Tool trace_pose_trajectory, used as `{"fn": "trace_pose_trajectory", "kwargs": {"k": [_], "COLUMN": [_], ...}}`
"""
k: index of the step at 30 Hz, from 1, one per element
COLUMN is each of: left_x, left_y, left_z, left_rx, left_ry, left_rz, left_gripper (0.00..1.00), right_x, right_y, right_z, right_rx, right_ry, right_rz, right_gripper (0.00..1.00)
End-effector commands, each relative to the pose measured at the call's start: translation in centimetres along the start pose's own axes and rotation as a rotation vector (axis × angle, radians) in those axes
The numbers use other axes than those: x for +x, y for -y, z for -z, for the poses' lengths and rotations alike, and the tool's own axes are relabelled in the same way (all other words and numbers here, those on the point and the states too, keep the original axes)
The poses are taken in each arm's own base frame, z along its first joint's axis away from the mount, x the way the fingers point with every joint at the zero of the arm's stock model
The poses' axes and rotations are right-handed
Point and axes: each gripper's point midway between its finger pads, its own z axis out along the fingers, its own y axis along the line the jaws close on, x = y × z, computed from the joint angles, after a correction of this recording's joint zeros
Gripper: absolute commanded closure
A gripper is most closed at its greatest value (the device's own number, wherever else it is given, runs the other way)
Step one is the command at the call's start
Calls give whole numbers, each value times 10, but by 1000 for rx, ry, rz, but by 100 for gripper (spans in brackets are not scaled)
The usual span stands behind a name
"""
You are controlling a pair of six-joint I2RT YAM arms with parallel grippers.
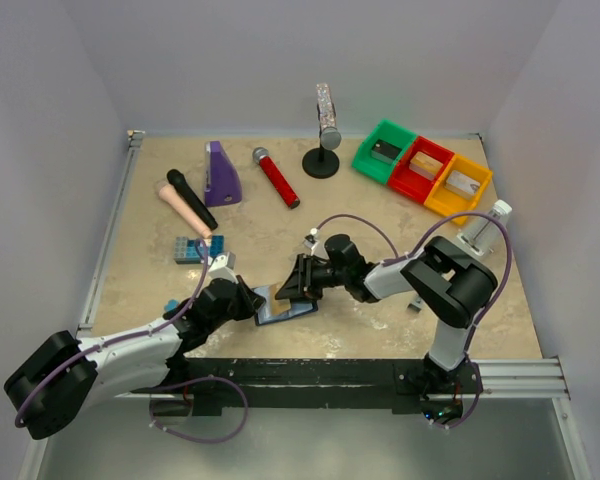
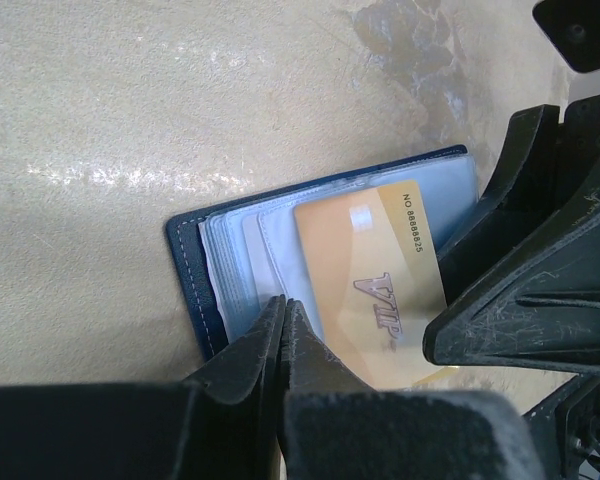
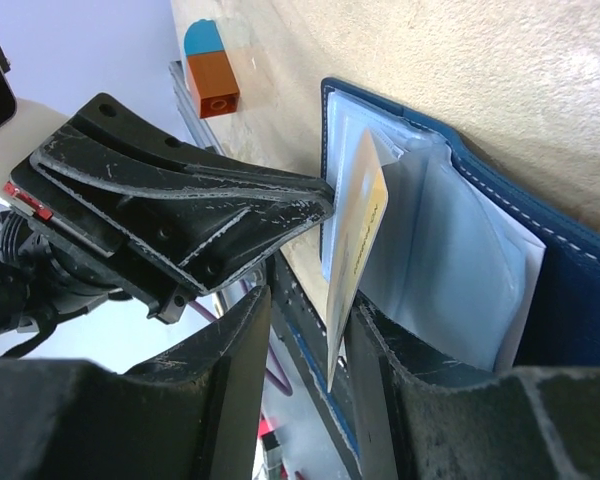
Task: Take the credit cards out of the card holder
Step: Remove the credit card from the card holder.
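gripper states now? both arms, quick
Left gripper: shut, tips at the card holder; whether it pinches a sleeve cannot be told.
Right gripper: open, jaws either side of the orange-gold card, not clamped.

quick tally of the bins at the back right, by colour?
green bin: 1
red bin: 1
yellow bin: 1
total: 3
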Motion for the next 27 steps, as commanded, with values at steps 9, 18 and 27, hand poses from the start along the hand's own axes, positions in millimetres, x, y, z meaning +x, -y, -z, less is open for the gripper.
{"fn": "trace_pose_trajectory", "kwargs": {"k": [9,18,27], "left_x": [26,26,28], "left_y": [-47,-49,-51], "left_z": [5,6,6], "left_rx": [-149,-154,-155], "left_ry": [-70,-66,-66], "left_rz": [-44,-40,-38], "left_gripper": [100,100,100], "right_x": [-7,-11,-14], "right_y": [-5,-6,-6], "right_z": [10,16,18], "right_rx": [-5,-6,-6], "right_ry": [40,57,70], "right_rz": [47,56,55], "right_gripper": [62,66,72]}}
